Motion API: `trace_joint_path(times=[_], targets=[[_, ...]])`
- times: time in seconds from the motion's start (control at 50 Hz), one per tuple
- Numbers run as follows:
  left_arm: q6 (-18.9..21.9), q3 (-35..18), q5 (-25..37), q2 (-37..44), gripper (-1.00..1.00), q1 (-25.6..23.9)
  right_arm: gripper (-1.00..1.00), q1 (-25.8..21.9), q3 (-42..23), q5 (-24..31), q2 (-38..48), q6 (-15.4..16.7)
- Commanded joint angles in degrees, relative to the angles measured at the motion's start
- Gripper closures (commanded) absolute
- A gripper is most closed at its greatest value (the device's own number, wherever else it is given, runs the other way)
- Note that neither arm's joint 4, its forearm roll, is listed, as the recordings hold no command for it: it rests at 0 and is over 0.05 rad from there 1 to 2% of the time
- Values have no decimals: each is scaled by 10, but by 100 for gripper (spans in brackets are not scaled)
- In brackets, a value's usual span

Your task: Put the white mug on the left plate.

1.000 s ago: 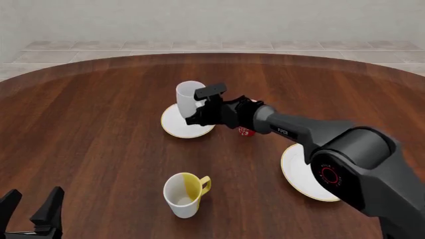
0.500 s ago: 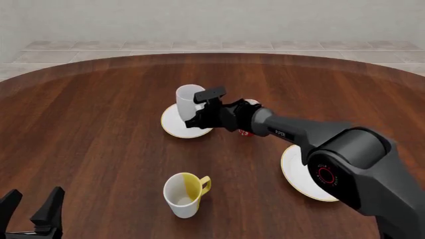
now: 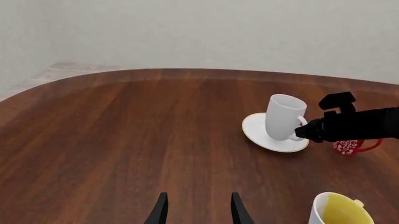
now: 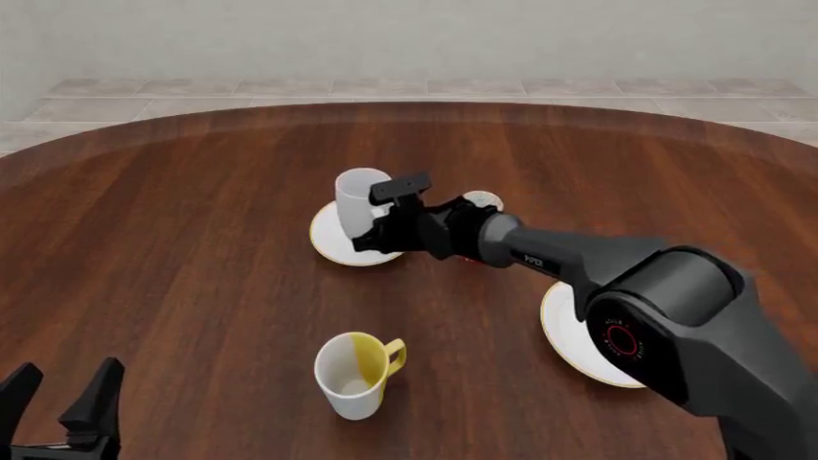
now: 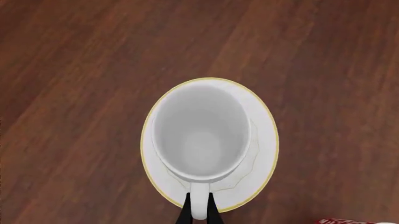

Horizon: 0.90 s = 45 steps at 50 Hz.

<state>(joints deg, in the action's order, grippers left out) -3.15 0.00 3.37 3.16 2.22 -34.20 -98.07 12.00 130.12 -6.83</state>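
Note:
The white mug (image 4: 359,198) stands on the left plate (image 4: 331,244), a small white plate with a pale-yellow rim, at the table's middle. My right gripper (image 4: 383,228) is shut on the mug's handle from the right side. In the right wrist view the mug (image 5: 201,135) is seen from above, centred on the plate (image 5: 262,140), with the fingers pinching the handle (image 5: 198,207). In the left wrist view the mug (image 3: 283,116) leans slightly on the plate (image 3: 259,134). My left gripper (image 4: 57,391) is open and empty near the table's front left edge, also in its own view (image 3: 198,213).
A white-and-yellow mug (image 4: 355,374) stands near the front, also in the left wrist view (image 3: 339,212). A red patterned mug (image 4: 472,255) sits mostly hidden behind the right arm. The larger white plate (image 4: 578,340) lies at the right, partly under the arm.
My right gripper has lowered the white mug, from held above the left plate down onto it. The left gripper has not moved.

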Motion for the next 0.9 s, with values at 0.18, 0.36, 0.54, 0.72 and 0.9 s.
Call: trace_joint_path(times=[0.18,0.36,0.54,0.72,0.9], targets=[[1,0,-10,9,-100,-3,100,1,-2,0,2,-3],[1,0,-9,7,-100,-6,100,2,-7,4,3,0],[1,0,-9,7,-100,-7,100,3,-12,7,6,3],[0,0,-1,-1,-100,-7,100,2,-16,10,9,3],[0,0,0,-2,-100,-7,100,1,-19,12,12,3]])
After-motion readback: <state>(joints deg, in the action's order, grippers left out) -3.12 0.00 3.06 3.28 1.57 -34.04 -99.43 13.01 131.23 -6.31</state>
